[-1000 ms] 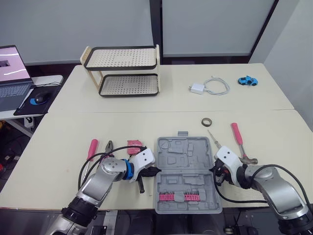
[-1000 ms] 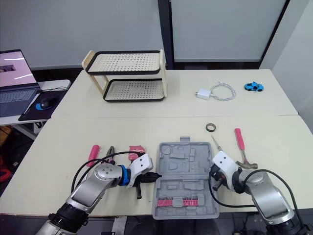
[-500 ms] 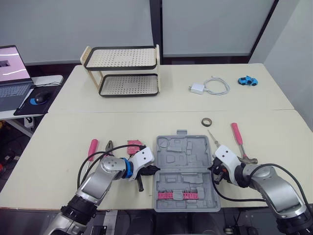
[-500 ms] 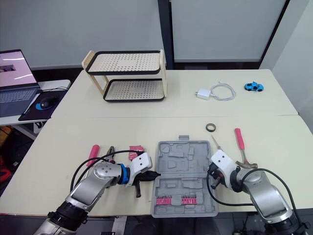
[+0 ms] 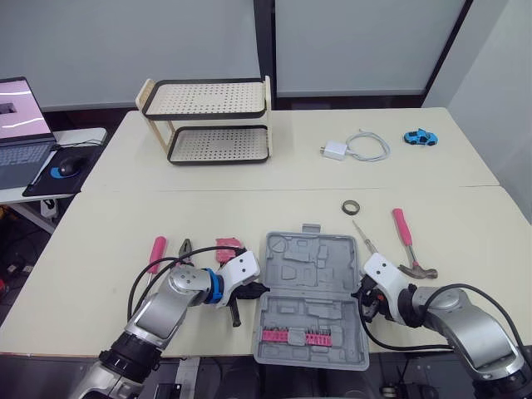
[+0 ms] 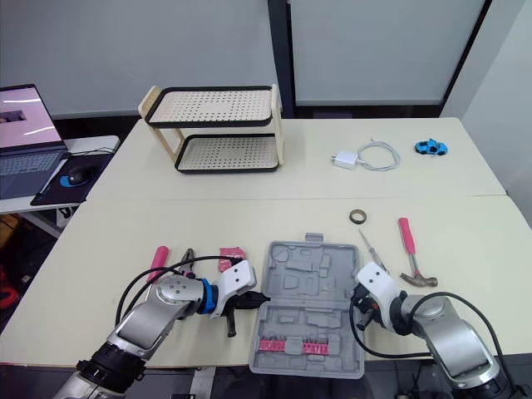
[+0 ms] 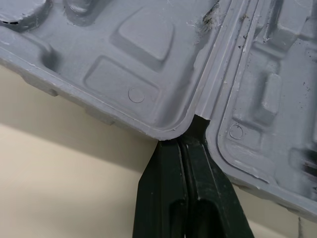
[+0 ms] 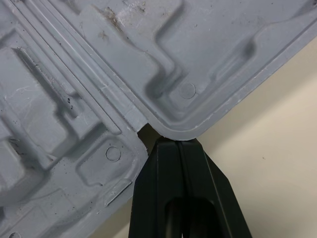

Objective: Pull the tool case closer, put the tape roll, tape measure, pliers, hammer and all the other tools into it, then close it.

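Observation:
The grey tool case [image 5: 312, 299] lies open and flat at the table's front edge, with a row of pink bits [image 5: 301, 336] in its near half. My left gripper [image 5: 256, 288] is shut, its tips set in the hinge notch [image 7: 195, 121] on the case's left side. My right gripper [image 5: 359, 297] is shut too, tips in the right hinge notch [image 8: 143, 130]. The tape roll [image 5: 352, 206], a thin screwdriver [image 5: 363, 234] and the pink-handled hammer [image 5: 407, 241] lie to the right of the case. Pliers [image 5: 184, 249], a pink-handled tool [image 5: 156, 252] and the pink tape measure [image 5: 226, 244] lie to its left.
A two-tier rack [image 5: 212, 120] stands at the back left. A white charger with its cable [image 5: 357, 148] and a blue toy car [image 5: 421, 137] lie at the back right. A laptop [image 5: 17, 125] sits on a side table to the left. The case's near edge reaches the table's front edge.
The case has slid toward me and a little to the left, with both grippers drawing back along with it at the hinge notches.

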Controlling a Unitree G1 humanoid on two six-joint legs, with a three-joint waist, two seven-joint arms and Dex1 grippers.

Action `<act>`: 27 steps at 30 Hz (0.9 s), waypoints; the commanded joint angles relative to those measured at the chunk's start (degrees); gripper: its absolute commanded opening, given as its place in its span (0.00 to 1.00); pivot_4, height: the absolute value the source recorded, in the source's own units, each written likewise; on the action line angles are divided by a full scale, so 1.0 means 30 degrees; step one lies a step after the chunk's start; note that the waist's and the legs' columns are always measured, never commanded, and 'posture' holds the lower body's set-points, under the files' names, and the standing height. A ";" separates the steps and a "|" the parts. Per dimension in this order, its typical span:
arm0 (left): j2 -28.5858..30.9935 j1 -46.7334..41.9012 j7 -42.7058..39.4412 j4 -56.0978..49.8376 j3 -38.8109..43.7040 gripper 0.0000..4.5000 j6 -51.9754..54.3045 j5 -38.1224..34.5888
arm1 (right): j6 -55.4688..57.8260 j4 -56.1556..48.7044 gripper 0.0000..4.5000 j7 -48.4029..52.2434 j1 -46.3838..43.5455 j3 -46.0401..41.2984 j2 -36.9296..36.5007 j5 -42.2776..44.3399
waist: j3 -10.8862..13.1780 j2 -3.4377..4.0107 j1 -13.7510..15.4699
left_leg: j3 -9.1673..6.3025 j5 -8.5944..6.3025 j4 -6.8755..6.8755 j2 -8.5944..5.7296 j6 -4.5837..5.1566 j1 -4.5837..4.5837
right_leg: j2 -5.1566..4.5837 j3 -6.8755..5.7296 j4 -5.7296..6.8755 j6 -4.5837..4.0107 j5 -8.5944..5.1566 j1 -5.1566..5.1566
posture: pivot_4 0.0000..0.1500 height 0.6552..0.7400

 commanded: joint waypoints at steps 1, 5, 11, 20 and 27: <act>-0.0096 0.0387 -0.0508 -0.1332 -0.0649 0.00 0.0074 -0.0475 | -0.0463 -0.0941 0.00 0.0276 -0.0086 0.0348 0.0103 0.0987 | 0.0000 0.0001 0.0007 | -0.0001 0.0000 0.0000 0.0000 0.0000 0.0000 | 0.0000 0.0000 0.0000 0.0000 0.0000 0.0001 | 1.00 1.00; -0.0027 0.0598 -0.0508 -0.1640 -0.0719 0.00 0.0321 -0.0497 | -0.0577 -0.0851 0.00 0.0288 -0.0081 0.0302 -0.0171 0.1100 | 0.0000 0.0000 0.0016 | -0.0002 -0.0001 -0.0001 -0.0002 0.0001 -0.0001 | 0.0000 0.0000 -0.0002 0.0000 0.0000 0.0006 | 1.00 1.00; 0.0029 0.0680 -0.0544 -0.1825 -0.0817 0.00 0.0489 -0.0543 | -0.0612 -0.0885 0.00 0.0260 -0.0005 0.0209 -0.0558 0.1419 | 0.0000 -0.0001 0.0021 | -0.0001 -0.0001 -0.0001 -0.0003 0.0002 0.0000 | -0.0001 -0.0001 -0.0004 0.0000 -0.0001 0.0010 | 1.00 1.00; 0.0105 0.0776 -0.0722 -0.2041 -0.1018 0.00 0.0792 -0.0578 | -0.0633 -0.0828 0.00 0.0191 0.0005 0.0069 -0.0822 0.1625 | -0.0001 -0.0001 0.0022 | -0.0001 -0.0001 0.0000 -0.0003 0.0002 0.0000 | -0.0001 -0.0002 -0.0005 0.0000 -0.0001 0.0013 | 1.00 1.00; 0.0179 0.0856 -0.0862 -0.2206 -0.1034 0.00 0.0990 -0.0626 | -0.0571 -0.0911 0.00 0.0231 0.0086 0.0096 -0.0946 0.1718 | -0.0001 -0.0001 0.0022 | -0.0002 -0.0001 0.0000 -0.0003 0.0002 0.0001 | -0.0001 -0.0003 -0.0005 0.0001 -0.0001 0.0014 | 1.00 1.00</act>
